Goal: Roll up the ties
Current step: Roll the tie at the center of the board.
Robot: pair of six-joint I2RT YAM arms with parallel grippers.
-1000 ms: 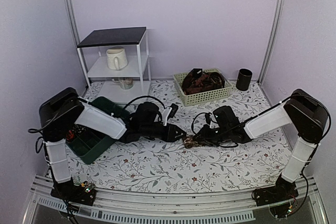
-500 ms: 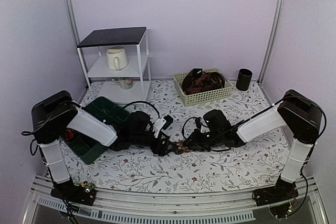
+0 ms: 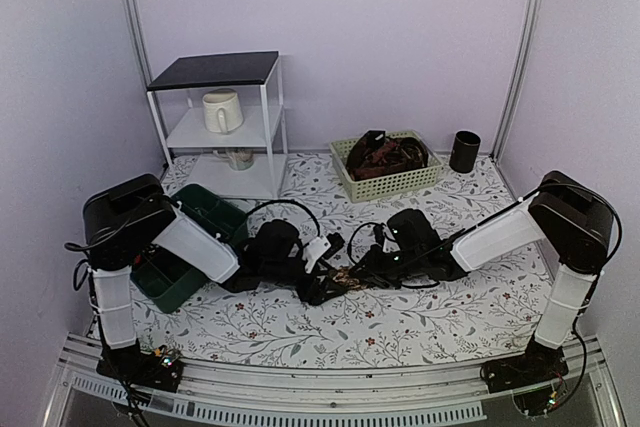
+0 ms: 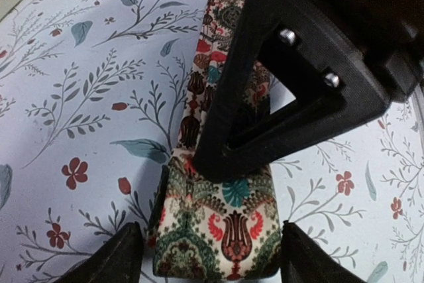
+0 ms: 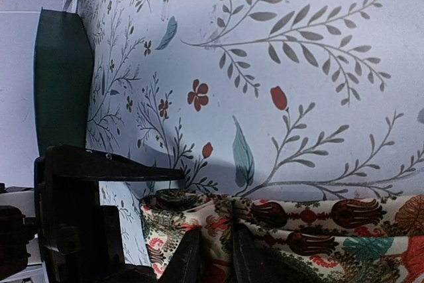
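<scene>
— Any lettering on your feeds?
— None I can read. On my cameras the tie carries only ornament, and the tablecloth only printed flowers and sprigs.

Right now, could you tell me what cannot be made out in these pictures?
Top view: tie mostly hidden under left claw and right claw.
Left wrist view: tie's far end hidden behind right claw.
Right wrist view: tie cut off by bottom edge.
</scene>
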